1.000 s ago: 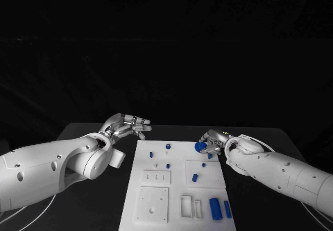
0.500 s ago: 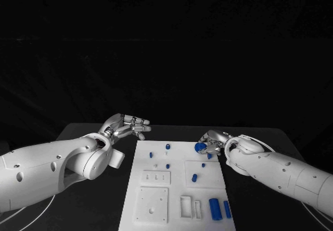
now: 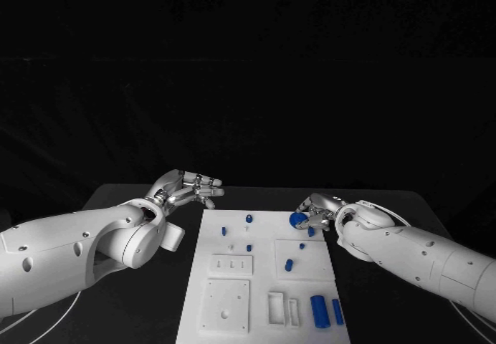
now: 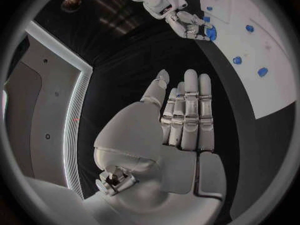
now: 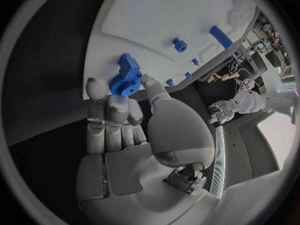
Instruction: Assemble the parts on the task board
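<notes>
The white task board [image 3: 264, 287] lies in the middle of the black table, with small blue parts scattered on it. My right hand [image 3: 315, 212] is down at the board's far right corner and pinches a blue toothed part [image 3: 299, 218] between thumb and fingers; the same blue toothed part [image 5: 127, 77] shows at the fingertips of the right hand [image 5: 119, 112] at the board [image 5: 162, 30]. My left hand [image 3: 191, 188] floats just off the board's far left corner, fingers straight and together, holding nothing. The left hand [image 4: 184, 110] is apart from the board [image 4: 262, 60].
Blue pegs [image 3: 249, 217] stand near the board's far end, and two long blue bars [image 3: 320, 311] lie at its near right. White recessed blocks [image 3: 227, 306] sit at the near left. Black table [image 3: 135, 215] surrounds the board.
My right hand with the blue toothed part has shifted very slightly. The left hand has stayed where it was.
</notes>
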`<state>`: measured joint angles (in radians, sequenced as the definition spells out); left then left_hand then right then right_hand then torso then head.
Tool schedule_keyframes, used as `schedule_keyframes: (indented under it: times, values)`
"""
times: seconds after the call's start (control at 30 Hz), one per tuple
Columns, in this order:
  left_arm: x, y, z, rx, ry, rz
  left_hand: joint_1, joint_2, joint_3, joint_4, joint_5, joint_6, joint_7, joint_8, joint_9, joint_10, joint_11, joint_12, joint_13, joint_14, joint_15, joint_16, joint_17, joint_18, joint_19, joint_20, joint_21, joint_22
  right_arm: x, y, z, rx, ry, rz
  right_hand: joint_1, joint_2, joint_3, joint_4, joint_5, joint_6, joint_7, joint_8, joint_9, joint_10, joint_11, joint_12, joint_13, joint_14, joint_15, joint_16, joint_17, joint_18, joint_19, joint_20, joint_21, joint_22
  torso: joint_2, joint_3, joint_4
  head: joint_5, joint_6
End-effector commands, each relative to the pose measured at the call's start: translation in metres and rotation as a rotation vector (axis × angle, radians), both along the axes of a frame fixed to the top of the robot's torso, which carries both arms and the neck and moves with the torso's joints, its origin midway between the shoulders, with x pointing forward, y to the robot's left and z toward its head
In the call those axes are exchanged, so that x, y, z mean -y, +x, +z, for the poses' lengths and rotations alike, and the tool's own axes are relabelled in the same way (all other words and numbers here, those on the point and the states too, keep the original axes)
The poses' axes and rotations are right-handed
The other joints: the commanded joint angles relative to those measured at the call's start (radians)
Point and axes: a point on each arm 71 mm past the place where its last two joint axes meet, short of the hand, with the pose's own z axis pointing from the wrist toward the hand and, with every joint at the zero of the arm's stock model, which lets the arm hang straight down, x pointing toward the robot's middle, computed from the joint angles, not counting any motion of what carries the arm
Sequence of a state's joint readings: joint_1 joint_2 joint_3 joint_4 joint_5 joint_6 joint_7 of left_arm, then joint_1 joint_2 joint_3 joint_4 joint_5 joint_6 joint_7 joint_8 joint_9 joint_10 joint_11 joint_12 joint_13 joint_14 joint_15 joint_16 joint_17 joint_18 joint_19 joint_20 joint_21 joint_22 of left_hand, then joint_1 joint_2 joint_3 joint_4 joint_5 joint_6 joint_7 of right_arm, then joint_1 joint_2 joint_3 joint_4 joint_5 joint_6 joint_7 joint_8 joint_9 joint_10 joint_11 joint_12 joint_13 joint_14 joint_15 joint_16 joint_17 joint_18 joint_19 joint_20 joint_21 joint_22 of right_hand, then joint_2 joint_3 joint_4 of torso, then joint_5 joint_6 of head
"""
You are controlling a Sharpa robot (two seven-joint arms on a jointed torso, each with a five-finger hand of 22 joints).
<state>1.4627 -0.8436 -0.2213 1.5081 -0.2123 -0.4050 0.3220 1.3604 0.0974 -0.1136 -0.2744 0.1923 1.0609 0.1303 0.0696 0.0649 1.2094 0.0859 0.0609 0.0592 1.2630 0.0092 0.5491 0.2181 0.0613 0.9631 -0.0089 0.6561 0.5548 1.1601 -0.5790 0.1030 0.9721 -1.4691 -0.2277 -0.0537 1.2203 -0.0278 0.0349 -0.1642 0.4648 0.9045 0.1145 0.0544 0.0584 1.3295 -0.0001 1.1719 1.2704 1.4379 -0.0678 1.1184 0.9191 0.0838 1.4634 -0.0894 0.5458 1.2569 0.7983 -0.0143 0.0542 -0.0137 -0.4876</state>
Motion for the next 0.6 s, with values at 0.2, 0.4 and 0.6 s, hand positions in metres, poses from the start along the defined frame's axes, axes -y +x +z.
schedule_keyframes:
  times: [0.2,0.4,0.6]
  values:
    - [0.0017,-0.0005,0.0010,0.005,0.000,-0.013,0.008,0.004,-0.001,0.001,-0.003,-0.005,0.001,-0.004,0.001,-0.006,0.001,-0.002,0.000,-0.004,0.002,0.002,-0.002,0.010,0.002,0.002,-0.004,0.001,-0.0005,-0.0007,0.0049,0.035,0.010,0.005,-0.019,-0.007,0.055,-0.008,0.012,0.018,0.000,0.004,0.000,0.007,0.002,0.011,0.004,0.003,0.001,0.005,0.003,0.010,0.048,0.001,0.008,0.005,0.000,0.0001,-0.0010,-0.004,0.000]
    - [0.0013,-0.0004,0.0010,0.005,0.000,-0.013,0.008,0.004,-0.001,0.001,-0.003,-0.005,0.001,-0.004,0.001,-0.006,0.001,-0.002,0.000,-0.004,0.002,0.002,-0.002,0.010,0.002,0.002,-0.004,0.001,0.0015,-0.0003,0.0057,0.035,0.008,-0.001,-0.022,-0.015,0.089,-0.014,0.030,0.023,0.001,0.004,0.000,0.007,0.002,0.010,0.005,0.003,0.001,0.006,0.005,0.010,0.048,0.001,0.008,0.007,0.001,-0.0002,0.0013,-0.006,-0.001]
    - [0.0007,-0.0003,0.0010,0.005,0.001,-0.011,0.008,0.004,-0.001,0.001,-0.003,-0.005,0.001,-0.004,0.001,-0.006,0.001,-0.002,0.000,-0.004,0.002,0.002,-0.002,0.010,0.002,0.002,-0.004,0.001,0.0040,-0.0002,0.0045,0.019,-0.006,0.000,-0.024,-0.024,0.127,-0.033,0.030,0.026,0.001,0.004,0.000,0.006,0.001,0.011,0.005,0.003,0.001,0.006,0.006,0.009,0.048,0.001,0.010,0.009,0.000,0.0000,-0.0003,-0.006,-0.002]
